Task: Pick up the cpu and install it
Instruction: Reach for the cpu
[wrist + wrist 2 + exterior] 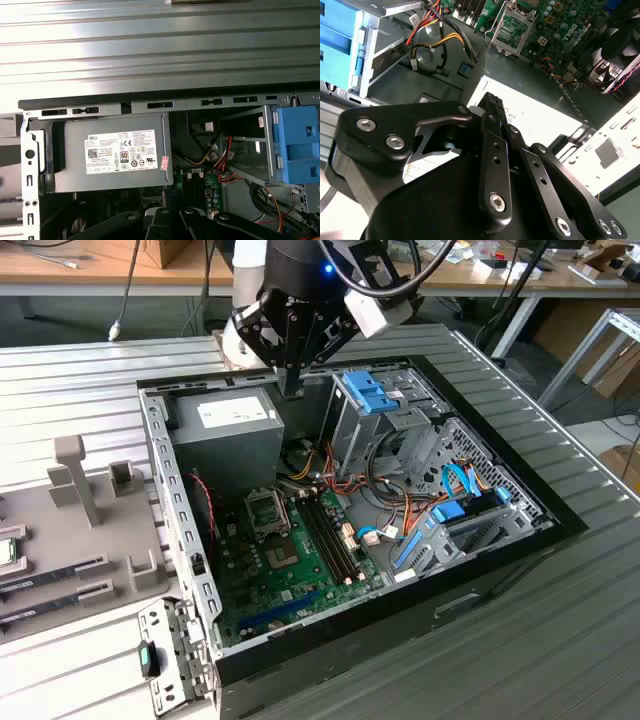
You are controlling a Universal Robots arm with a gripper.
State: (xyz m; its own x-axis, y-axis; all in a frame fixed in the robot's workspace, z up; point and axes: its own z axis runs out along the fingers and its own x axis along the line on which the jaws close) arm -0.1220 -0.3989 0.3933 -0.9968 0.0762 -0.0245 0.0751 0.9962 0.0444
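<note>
Two black fingers (492,117), pressed together, hover above the boxy grey power supply (225,435); silvery square cpu (6,552) lies apart

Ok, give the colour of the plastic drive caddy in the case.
The drive caddy is light blue, clearest in the exterior view.

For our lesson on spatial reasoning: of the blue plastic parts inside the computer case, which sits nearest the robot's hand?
The big light-blue bracket, just to the exterior view's right of the hand; the darker blue clip lies farther off.
</note>
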